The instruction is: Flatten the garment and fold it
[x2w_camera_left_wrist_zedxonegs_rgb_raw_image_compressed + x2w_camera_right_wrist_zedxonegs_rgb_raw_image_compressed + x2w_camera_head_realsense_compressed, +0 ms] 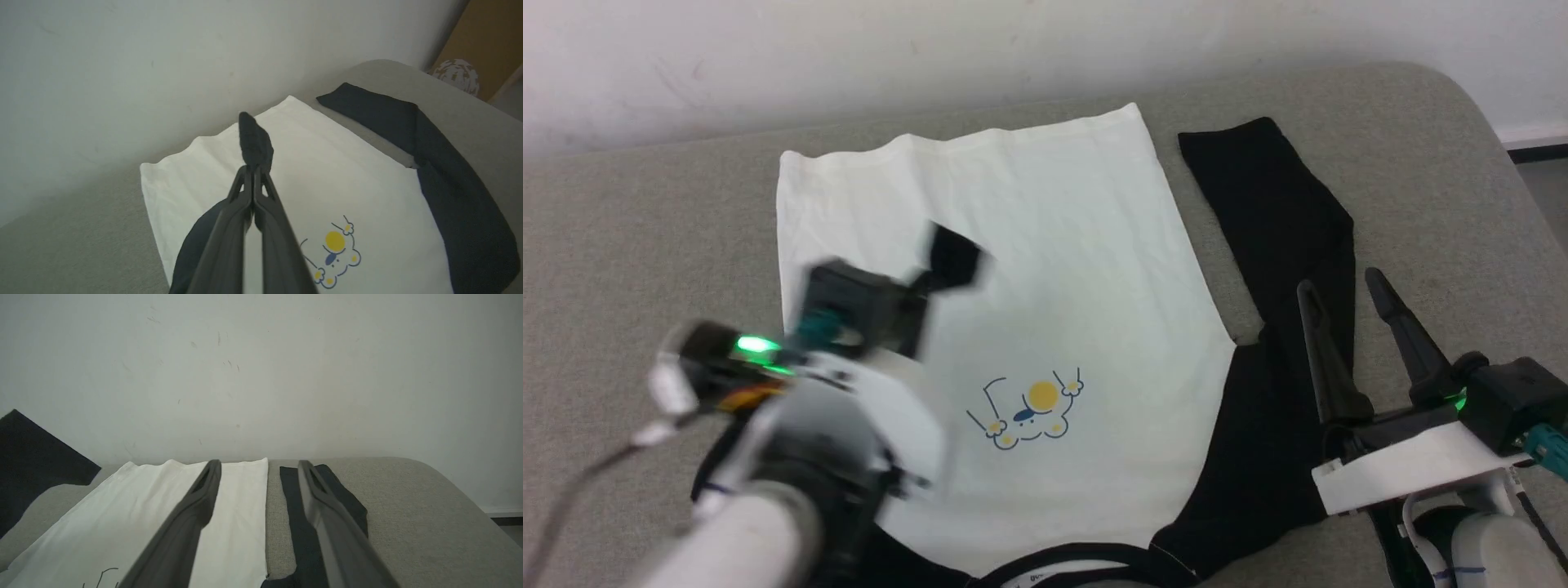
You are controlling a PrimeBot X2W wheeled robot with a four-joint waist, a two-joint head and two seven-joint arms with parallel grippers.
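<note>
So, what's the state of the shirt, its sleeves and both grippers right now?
Shirt: spread flat, print up.
Left sleeve: lifted over the white body, pinched.
Right sleeve: flat, stretched out beside the body.
Left gripper: shut on left sleeve.
Right gripper: open, empty, over right sleeve.

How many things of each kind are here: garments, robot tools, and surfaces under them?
garment: 1
tools, the left tool and the right tool: 2
grey surface: 1
Total: 4
</note>
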